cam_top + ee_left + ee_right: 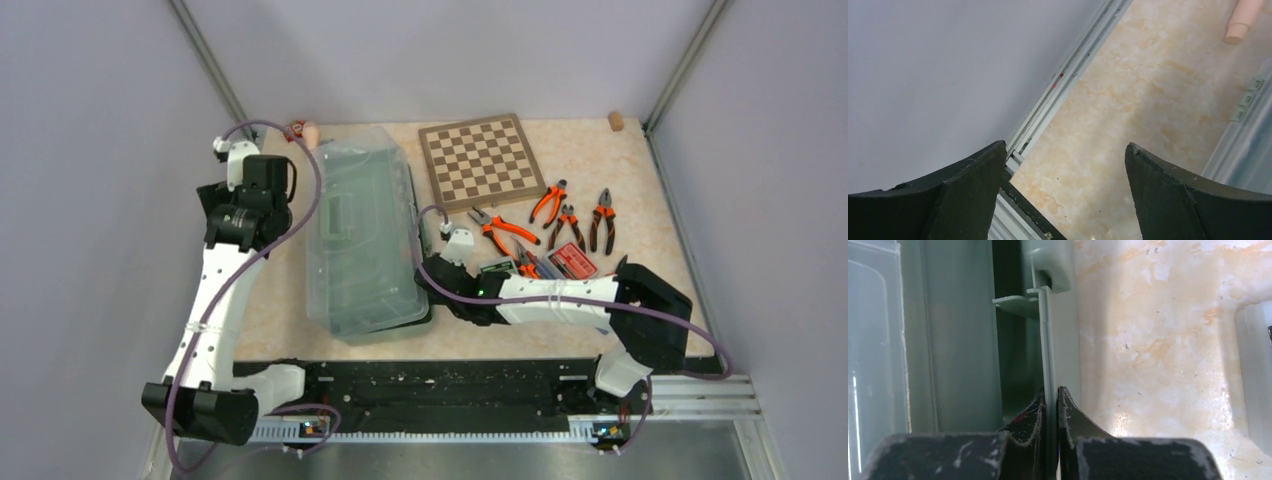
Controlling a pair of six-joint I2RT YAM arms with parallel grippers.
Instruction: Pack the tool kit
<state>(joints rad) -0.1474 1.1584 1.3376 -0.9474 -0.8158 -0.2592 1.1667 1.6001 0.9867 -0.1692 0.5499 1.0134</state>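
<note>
The sage-green toolbox (365, 235) with its translucent lid lies left of centre on the table. My right gripper (428, 270) reaches to the box's right side and is shut on a thin green edge of the toolbox (1046, 340), which stands between its jaws at the right gripper (1051, 390). My left gripper (268, 175) hovers just left of the box; in the left wrist view the left gripper (1065, 147) is open over bare tabletop with nothing between its fingers. Orange-handled pliers (505, 228), a red bit case (572, 260), a green case (497, 267) and screwdrivers (530, 265) lie right of the box.
A wooden chessboard (483, 158) lies at the back centre. A pale hammer handle (1243, 22) pokes out behind the toolbox's far left corner. A small wooden block (616, 121) sits in the back right corner. Walls and metal rails close in the table.
</note>
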